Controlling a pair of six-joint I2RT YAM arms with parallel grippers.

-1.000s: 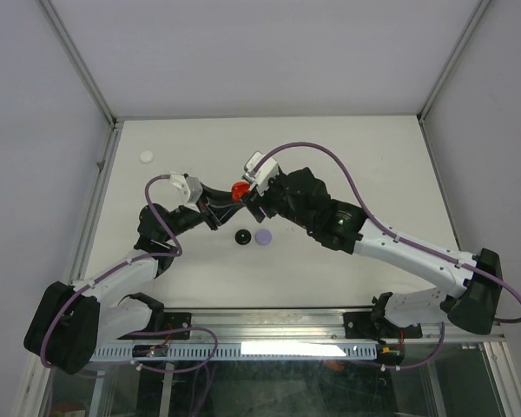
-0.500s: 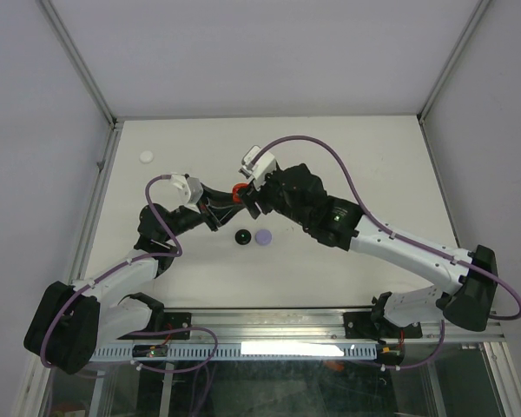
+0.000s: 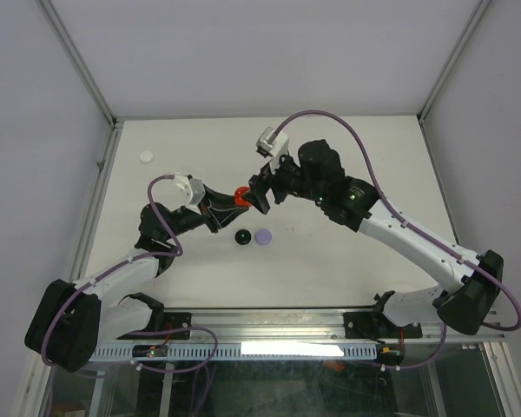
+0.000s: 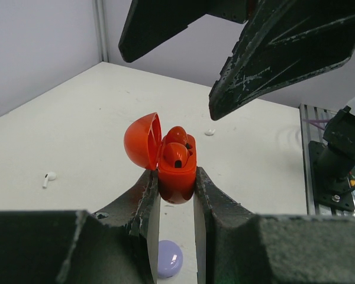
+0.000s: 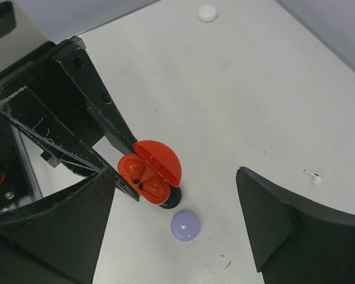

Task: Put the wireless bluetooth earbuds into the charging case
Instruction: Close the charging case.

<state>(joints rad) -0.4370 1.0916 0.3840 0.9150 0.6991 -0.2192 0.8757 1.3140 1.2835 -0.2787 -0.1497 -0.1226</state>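
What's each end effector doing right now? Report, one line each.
Left end effector: closed on the open red charging case, both red earbuds seated inside.
Right end effector: open, holding nothing, above the case.

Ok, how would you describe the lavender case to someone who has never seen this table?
On the white table, look at the middle, where the left pincer holds an open red case. Just on the near side of it, two small round pieces lie side by side. The lavender case is the pale one toward the right arm, beside a black piece.
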